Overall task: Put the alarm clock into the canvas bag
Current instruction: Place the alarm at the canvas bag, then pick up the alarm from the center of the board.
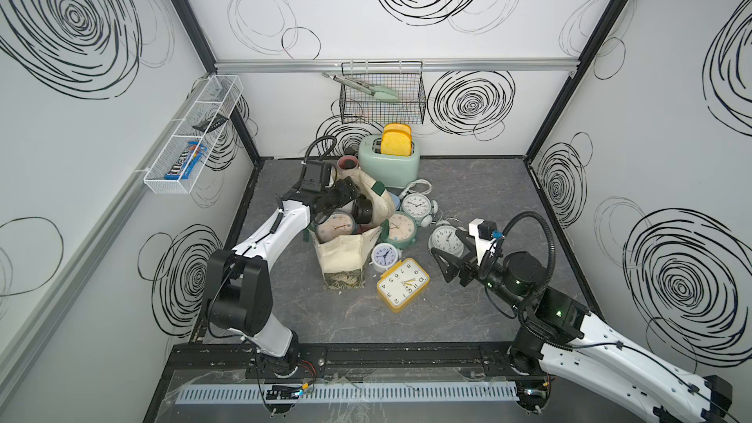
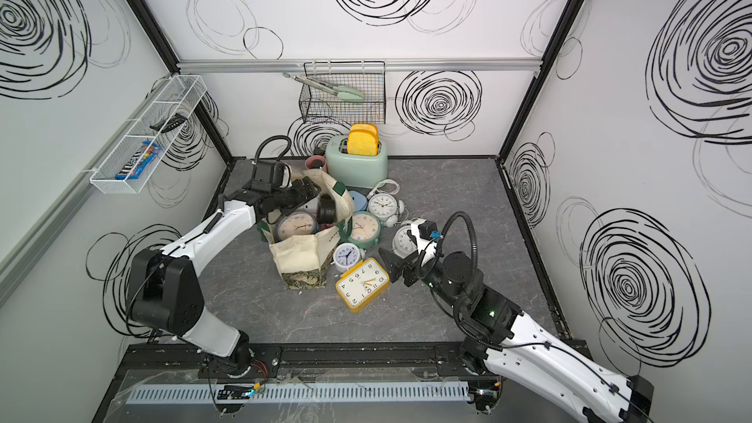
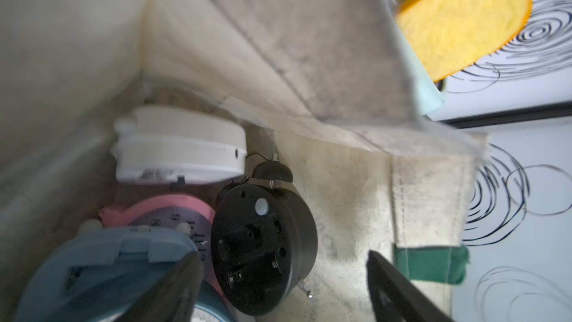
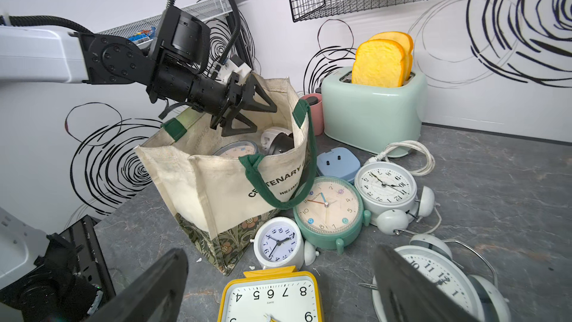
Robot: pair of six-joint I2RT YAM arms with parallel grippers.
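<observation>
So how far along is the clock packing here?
Done: several clocks, a black clock among them, lie inside the canvas bag. In hand: nothing; left gripper open at the bag's mouth, right gripper open. Left: yellow clock, mint clock and others on the table.

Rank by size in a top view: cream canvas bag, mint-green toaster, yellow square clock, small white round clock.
1. Cream canvas bag.
2. Mint-green toaster.
3. Yellow square clock.
4. Small white round clock.
</observation>
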